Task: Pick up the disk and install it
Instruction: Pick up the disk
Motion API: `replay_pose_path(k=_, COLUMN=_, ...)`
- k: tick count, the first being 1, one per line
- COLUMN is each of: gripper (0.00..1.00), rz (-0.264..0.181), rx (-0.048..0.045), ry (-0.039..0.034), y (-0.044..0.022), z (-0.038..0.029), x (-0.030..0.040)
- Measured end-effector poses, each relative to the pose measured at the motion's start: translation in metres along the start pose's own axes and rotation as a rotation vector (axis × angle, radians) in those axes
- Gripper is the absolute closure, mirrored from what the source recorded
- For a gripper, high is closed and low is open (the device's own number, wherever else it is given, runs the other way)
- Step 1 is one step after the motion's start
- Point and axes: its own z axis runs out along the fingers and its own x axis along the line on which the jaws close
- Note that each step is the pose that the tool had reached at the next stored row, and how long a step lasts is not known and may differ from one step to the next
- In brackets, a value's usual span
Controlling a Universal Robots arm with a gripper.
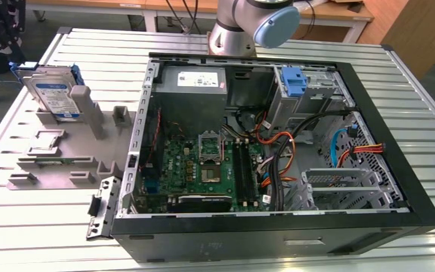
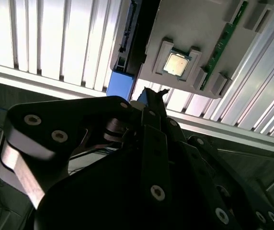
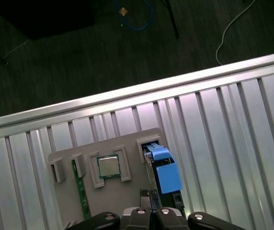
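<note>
The disk (image 1: 55, 93) stands on edge in a slot at the far end of a grey holder (image 1: 59, 156), at the exterior view's left. It is silver with a white-and-blue label and a blue bracket. In both wrist views I look down on its top edge, where the blue bracket (image 3: 165, 171) (image 2: 119, 86) shows. My gripper (image 3: 151, 214) (image 2: 152, 96) hangs well above the holder, close to the line of the disk. Its fingers lie together with nothing between them.
The holder also carries a square processor chip (image 3: 109, 166) (image 2: 176, 63) and a green memory stick (image 3: 82, 191) (image 2: 221, 48). An open computer case (image 1: 138, 141) fills the middle of the ribbed metal table (image 1: 414, 113). The table edge and dark floor (image 3: 79, 57) lie just beyond the holder.
</note>
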Motion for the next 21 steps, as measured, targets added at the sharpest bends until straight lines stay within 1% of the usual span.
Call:
replay_pose_path(k=7, gripper=0.90, rz=-0.005, rx=0.0022, ry=-0.0003, y=0.0002, z=0.0001, x=0.0001)
replay_pose_path(k=11, gripper=0.90, rz=-0.047, rx=0.0053, ry=-0.0013, y=0.0002, z=0.0002, x=0.0000)
replay_pose_path(k=14, gripper=0.90, rz=-0.081, rx=0.0067, ry=-0.0006, y=0.0002, z=0.0004, x=0.0001)
replay_pose_path(k=16, gripper=0.90, rz=-0.090, rx=0.0080, ry=-0.0008, y=0.0004, z=0.0010, x=-0.0005)
replay_pose_path(k=21, gripper=0.90, rz=-0.093, rx=0.0077, ry=-0.0004, y=0.0004, z=0.0016, x=-0.0008)
